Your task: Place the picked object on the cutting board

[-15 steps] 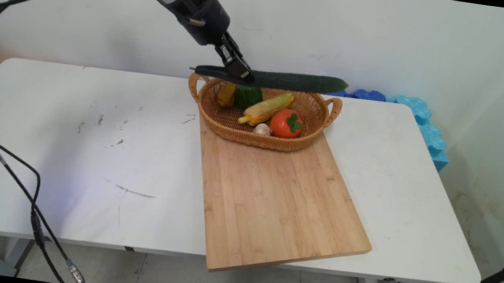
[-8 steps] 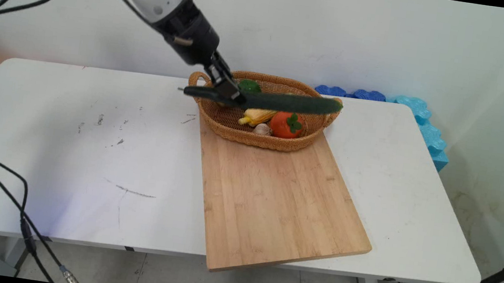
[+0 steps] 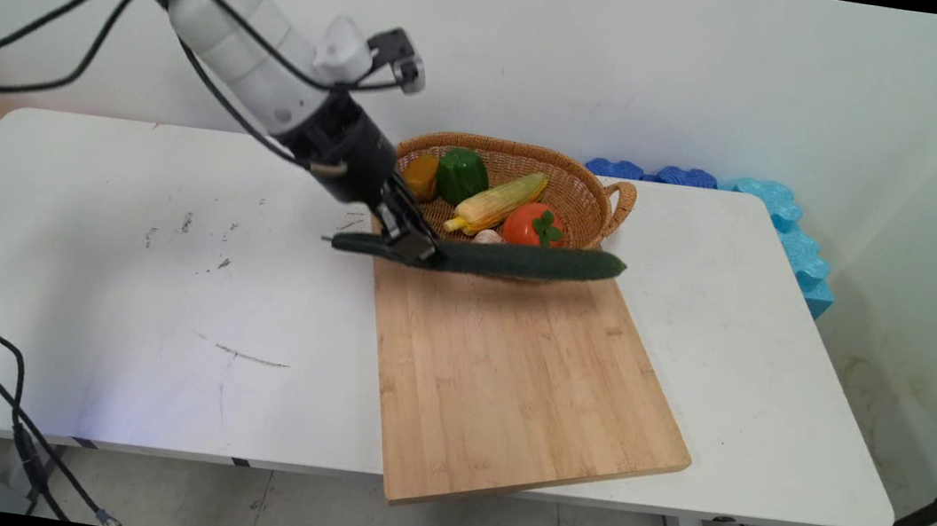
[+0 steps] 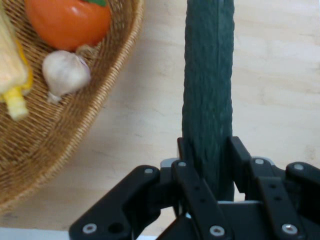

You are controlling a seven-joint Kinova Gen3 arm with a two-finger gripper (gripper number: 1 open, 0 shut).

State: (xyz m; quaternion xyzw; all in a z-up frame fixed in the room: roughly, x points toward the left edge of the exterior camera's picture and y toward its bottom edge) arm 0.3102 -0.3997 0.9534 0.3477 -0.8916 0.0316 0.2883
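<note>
**Cucumber held over the board's far end**

I see the gripper (image 3: 410, 247) with its jaws pinching 1 dark green cucumber (image 3: 522, 261) near its stem end, held level above the wooden cutting board (image 3: 508, 375), just in front of the wicker basket (image 3: 593, 193). The basket holds a tomato (image 3: 531, 224), garlic (image 4: 65, 72), corn (image 3: 499, 200) and a green pepper (image 3: 461, 175).

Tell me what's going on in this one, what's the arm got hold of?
The gripper is shut on a long dark cucumber near its stem end, holding it level just above the far end of the wooden cutting board, right in front of the wicker basket. In the basket lie a tomato, corn, garlic and a green pepper.
</note>
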